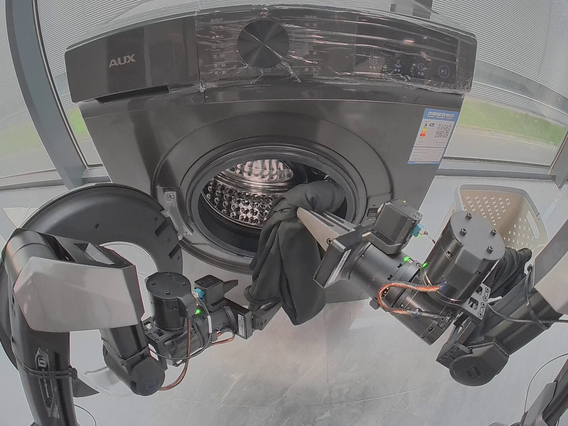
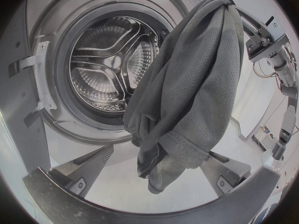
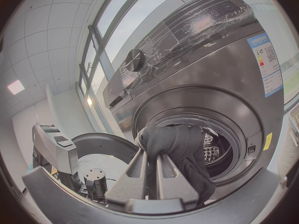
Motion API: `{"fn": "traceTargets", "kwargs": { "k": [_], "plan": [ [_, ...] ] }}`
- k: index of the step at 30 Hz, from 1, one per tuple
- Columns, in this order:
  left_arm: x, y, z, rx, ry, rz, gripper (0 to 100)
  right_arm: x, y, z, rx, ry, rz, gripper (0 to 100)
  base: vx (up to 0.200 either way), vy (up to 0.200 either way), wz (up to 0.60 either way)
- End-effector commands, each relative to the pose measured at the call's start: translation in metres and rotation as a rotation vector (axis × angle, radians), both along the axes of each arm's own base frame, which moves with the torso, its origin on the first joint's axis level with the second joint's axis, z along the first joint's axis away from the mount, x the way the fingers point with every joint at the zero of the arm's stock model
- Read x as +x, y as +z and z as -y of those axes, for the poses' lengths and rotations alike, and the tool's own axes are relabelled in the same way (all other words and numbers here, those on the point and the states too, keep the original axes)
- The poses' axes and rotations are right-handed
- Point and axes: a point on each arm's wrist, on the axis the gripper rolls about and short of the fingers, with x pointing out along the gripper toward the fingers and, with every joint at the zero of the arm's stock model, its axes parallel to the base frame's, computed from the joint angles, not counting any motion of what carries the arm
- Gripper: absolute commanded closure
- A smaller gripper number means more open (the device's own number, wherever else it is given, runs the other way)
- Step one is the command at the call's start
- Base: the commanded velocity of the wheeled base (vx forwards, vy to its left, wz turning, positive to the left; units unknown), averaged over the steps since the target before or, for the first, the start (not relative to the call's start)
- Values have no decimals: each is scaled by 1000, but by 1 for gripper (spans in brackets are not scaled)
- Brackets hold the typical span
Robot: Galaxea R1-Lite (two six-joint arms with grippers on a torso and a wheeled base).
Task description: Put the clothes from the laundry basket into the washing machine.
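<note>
Head view: right jaws clamped on the dark garment (image 1: 290, 261), its top at the washing machine (image 1: 148, 131) mouth, the bulk dangling outside. Left wrist view: left jaws spread wide beneath it, holding nothing. Right wrist view: the drum (image 3: 213, 150) sits just behind. Release here and the hanging weight likely drags it to the floor (image 1: 331, 368)!

Grips a dark garment (image 1: 290, 255) in the right pincer (image 1: 303, 213), fingers pressed together on it, forearm angled up and forward from the right. Holds the left pincer (image 1: 264, 310) lower, elbow bent, wrist level, fingers (image 2: 99, 159) spread wide at the cloth's hanging lower end.
</note>
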Motion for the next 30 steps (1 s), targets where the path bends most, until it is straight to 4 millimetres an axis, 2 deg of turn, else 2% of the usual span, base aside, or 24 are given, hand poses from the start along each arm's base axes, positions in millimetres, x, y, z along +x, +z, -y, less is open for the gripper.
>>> {"fn": "traceTargets", "kwargs": {
  "k": [1, 2, 10, 18, 22, 27, 28, 29, 30],
  "plan": [
    [4, 2, 3, -8, -4, 16, 0, 0, 0, 0, 0, 1, 1, 100, 0, 0, 0],
    [5, 2, 3, -10, -4, 19, 100, 0, 0, 0, 0, 1, 1, 100, 0, 0, 0],
    [13, 3, 9, -25, -9, 45, 100, -1, 0, -1, -1, 2, 0, 100, 0, 0, 0],
    [8, 10, 12, -35, -24, 59, 100, 1, -1, 1, -4, -2, -3, 100, 0, 0, 0],
    [-17, 28, 11, -43, -61, 63, 100, 6, -3, 5, -11, -25, -9, 100, 0, 0, 0],
    [-46, 40, 8, -39, -109, 55, 100, 12, -7, 11, -22, -51, -22, 100, 0, 0, 0],
    [-57, 45, 7, -40, -129, 53, 100, 13, -9, 13, -28, -56, -28, 100, 0, 0, 0],
    [-60, 47, 6, -42, -133, 56, 100, 13, -10, 14, -32, -57, -31, 0, 0, 0, 0],
    [-66, 52, 6, -51, -145, 65, 100, 15, -11, 15, -40, -63, -39, 0, 0, 0, 0]
  ]
}}
